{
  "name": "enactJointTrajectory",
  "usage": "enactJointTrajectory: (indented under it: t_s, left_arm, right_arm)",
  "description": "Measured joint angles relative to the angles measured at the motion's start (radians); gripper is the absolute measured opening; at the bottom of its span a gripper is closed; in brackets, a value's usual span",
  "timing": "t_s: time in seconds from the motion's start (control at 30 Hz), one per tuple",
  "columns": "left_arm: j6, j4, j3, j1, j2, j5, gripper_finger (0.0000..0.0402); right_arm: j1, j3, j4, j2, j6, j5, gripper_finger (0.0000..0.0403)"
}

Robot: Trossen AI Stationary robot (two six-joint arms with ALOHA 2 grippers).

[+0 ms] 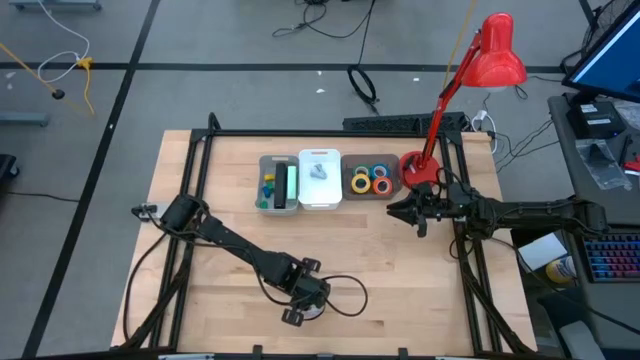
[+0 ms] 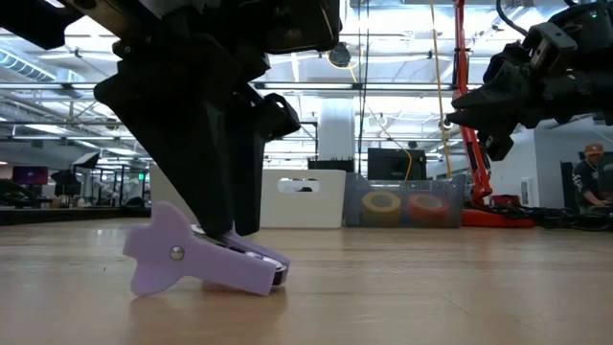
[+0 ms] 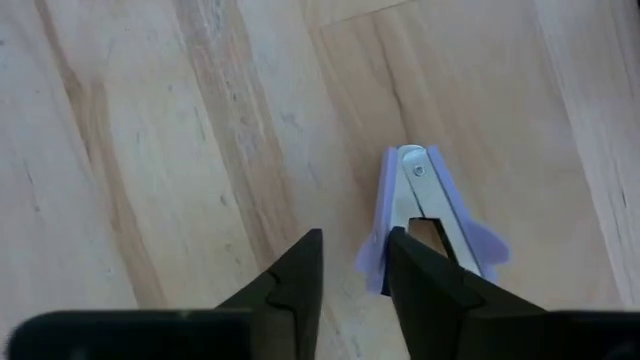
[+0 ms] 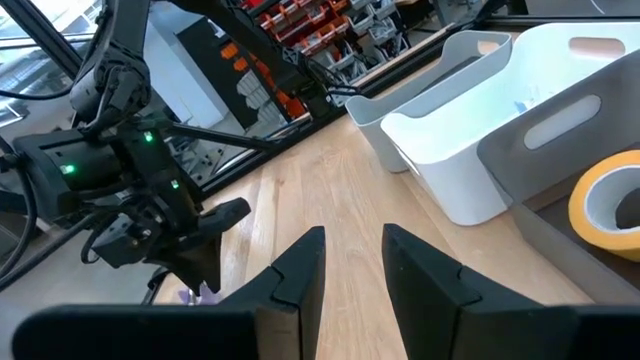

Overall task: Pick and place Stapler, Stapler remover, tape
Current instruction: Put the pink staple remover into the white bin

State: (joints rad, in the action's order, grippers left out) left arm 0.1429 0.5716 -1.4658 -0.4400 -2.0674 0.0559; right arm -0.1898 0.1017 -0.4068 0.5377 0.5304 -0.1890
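Lying at lower centre of the surface (image 1: 220,200), the staple remover (image 2: 206,261) is straddled by the half-open left hand (image 3: 355,262); the right hand (image 4: 352,262) is held slightly parted, empty.

Lilac stapler remover (image 2: 206,261) flat on tabletop at 6 o'clock, metal jaws showing. Grey stapler (image 1: 291,183) lying in middle white bin, 12 o'clock. Yellow, blue, orange tape rolls (image 1: 371,178) in right bin, 1 o'clock.

Three bins (image 1: 320,185) sit in a row at the table's (image 1: 220,290) far edge — stapler remover (image 2: 206,262) near the front.
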Motion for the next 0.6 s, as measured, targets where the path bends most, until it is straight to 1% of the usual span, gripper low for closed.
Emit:
enactJointTrajectory:
  t_s: [0.1, 0.23, 0.27, 0.43, 0.6]
  left_arm:
    - [0.000, 0.000, 0.000, 0.000, 0.000, 0.001, 0.0080]
    - [-0.001, 0.000, 0.000, 0.000, 0.000, 0.037, 0.0016]
    - [0.003, 0.000, 0.000, 0.000, 0.000, 0.042, 0.0009]
    - [0.047, 0.007, 0.000, 0.003, 0.000, 0.041, 0.0005]
    - [0.087, 0.043, 0.000, 0.029, 0.013, 0.040, 0.0003]
  right_arm:
    - [0.000, 0.000, 0.000, 0.000, 0.000, 0.000, 0.0095]
    - [0.000, 0.000, 0.000, 0.000, 0.000, 0.000, 0.0096]
    - [0.000, 0.000, 0.000, 0.000, 0.000, 0.000, 0.0096]
    - [0.000, 0.000, 0.000, 0.000, 0.000, 0.000, 0.0096]
    - [0.000, 0.000, 0.000, 0.000, 0.000, 0.000, 0.0096]
